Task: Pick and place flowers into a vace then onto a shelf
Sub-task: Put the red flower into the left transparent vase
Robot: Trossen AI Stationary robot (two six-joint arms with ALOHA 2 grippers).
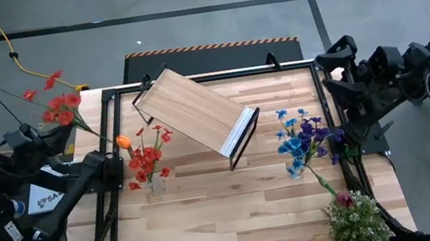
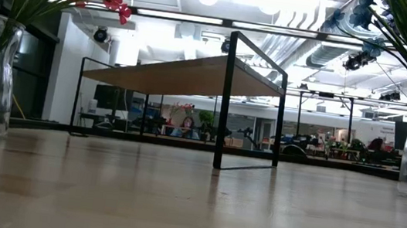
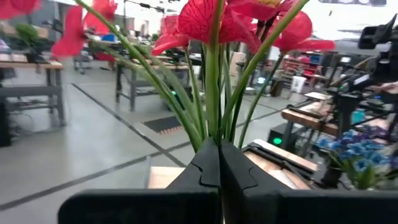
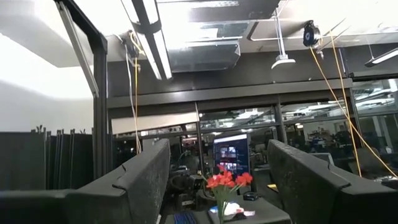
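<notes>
- Left gripper [image 3: 219,180]: in the left wrist view its 2 dark fingers are pressed together on a bunch of green stems topped by red flowers [image 3: 217,18]. In the high view that bunch [image 1: 59,105] sits at the upper left of the frame, off the table's left edge.
- Right gripper [image 4: 217,180]: its fingers stand wide apart with nothing between them; the right arm [image 1: 380,79] waits at the right edge of the high view, beside the table.
- Shelf [image 1: 197,114]: a light wood board in a thin black frame, turned at an angle near the upper middle of the table [image 1: 237,211].
- Left glass vase [image 1: 154,183]: holds red sprays [image 1: 148,156] and an orange tulip [image 1: 122,141], left of centre.
- Right glass vase [image 1: 294,170]: holds blue and purple blooms [image 1: 303,135], right of centre.
- Dark pink rose [image 1: 345,198]: lower right of the high view, just above the bushy green plant [image 1: 357,223].
</notes>
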